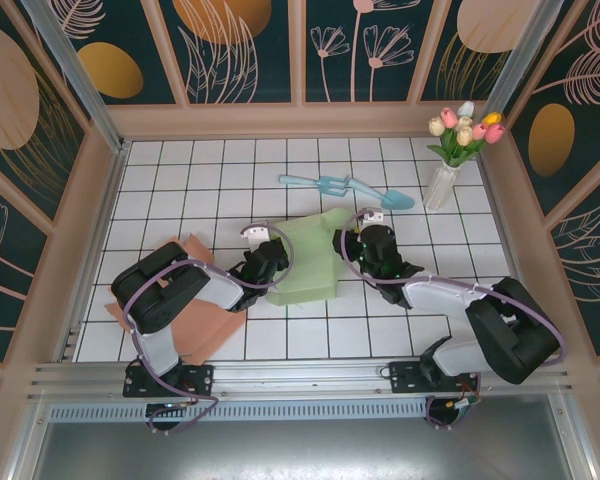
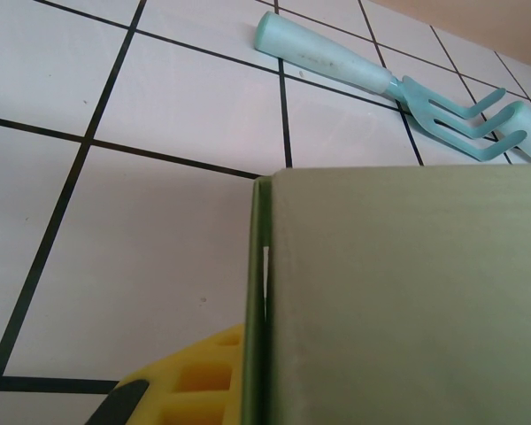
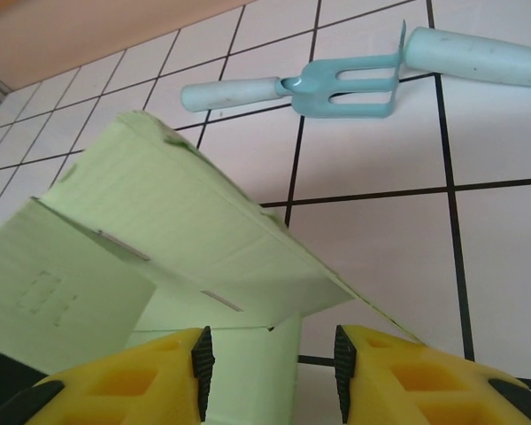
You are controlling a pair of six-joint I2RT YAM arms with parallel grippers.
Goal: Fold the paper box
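The pale green paper box (image 1: 310, 262) lies half-formed in the middle of the tiled table, one flap raised. My left gripper (image 1: 273, 252) is at the box's left edge, shut on a thin green wall (image 2: 398, 301). One yellow finger (image 2: 195, 376) shows just left of that wall's edge. My right gripper (image 1: 352, 247) is at the box's right side. Its jaws (image 3: 273, 367) stand open, with a strip of the green box (image 3: 195, 239) lying between the black pads. The right pad (image 3: 341, 372) is clear of the paper.
A teal garden fork (image 1: 325, 184) and a teal trowel (image 1: 385, 196) lie behind the box. A glass vase of tulips (image 1: 442, 180) stands at the back right. Orange paper sheets (image 1: 205, 325) lie under the left arm, and wooden walls surround the table.
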